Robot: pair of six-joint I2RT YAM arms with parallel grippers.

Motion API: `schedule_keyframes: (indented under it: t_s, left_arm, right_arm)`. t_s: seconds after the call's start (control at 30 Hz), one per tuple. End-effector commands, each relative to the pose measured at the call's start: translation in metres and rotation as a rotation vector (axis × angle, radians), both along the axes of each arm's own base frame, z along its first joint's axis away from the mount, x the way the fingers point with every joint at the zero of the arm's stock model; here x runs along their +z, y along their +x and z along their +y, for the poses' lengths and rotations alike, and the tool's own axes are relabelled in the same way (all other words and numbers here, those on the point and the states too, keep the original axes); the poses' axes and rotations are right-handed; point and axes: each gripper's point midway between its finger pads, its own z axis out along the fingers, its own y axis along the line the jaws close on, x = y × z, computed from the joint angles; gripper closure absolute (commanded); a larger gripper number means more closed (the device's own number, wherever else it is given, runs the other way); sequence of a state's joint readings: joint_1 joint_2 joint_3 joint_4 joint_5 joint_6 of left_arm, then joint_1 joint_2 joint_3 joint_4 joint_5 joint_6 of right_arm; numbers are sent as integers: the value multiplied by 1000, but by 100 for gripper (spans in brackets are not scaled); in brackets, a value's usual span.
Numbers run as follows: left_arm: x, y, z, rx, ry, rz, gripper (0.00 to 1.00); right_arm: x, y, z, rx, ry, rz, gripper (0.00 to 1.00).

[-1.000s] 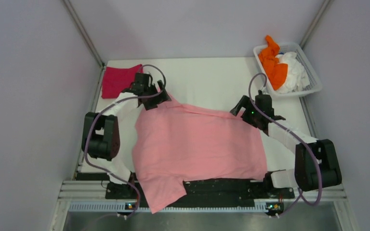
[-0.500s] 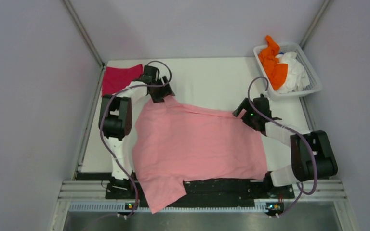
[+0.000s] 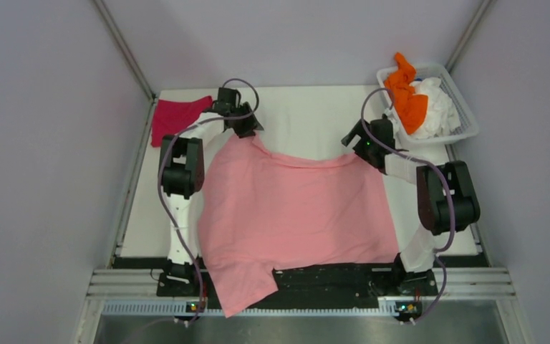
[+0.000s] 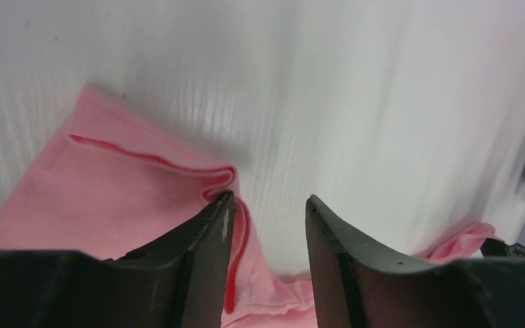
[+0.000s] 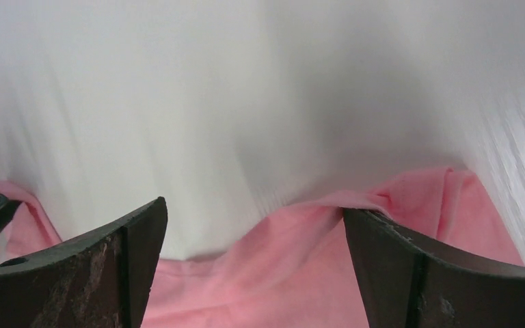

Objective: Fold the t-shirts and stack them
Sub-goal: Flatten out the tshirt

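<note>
Your pink shirt (image 3: 293, 208) keeps its near hem draped over the front rail (image 3: 114, 283), same as a second ago, one sleeve flopping off at near left. Its far edge now lies farther up the table (image 3: 308, 115), sagging in a shallow curve between the two arms, and the rest lies mostly flat.

Both arms have reached out and away from you. The left gripper (image 4: 268, 198) has narrowed from wide. Its tips stand a little apart with white table showing between them, and one finger touches a rolled fold at the shirt's far left corner.

The right gripper (image 5: 253, 207) stays spread wide, straddling the pink edge at the far right corner and holding nothing.

Past the left gripper, the red shirt (image 3: 175, 118) sits folded at far left. At far right, near the right arm, the basket (image 3: 464, 123) holds the orange shirt (image 3: 407, 93) and the white shirt (image 3: 438, 106).
</note>
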State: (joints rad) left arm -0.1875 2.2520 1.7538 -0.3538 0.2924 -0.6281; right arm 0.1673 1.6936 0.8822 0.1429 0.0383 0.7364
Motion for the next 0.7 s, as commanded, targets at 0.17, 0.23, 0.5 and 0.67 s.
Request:
schedule_keyframes:
  t_s: [0.17,0.23,0.5,0.67]
  left_arm:
    - [55,88,-17,34,-132,-252,50]
    - [60,106,-17,44,-157,-284,48]
    - [117,97,-1,36,-121,-347,22]
    - [127,16,25,55,6,-277,1]
  right_arm:
    - [29,96,-2,11,6,-169,2]
    - [31,111,-8,16,-2,-192,2]
    - [74,100,-17,139,-125,-220,2]
    - [89,37,-8,178,-143,-203,1]
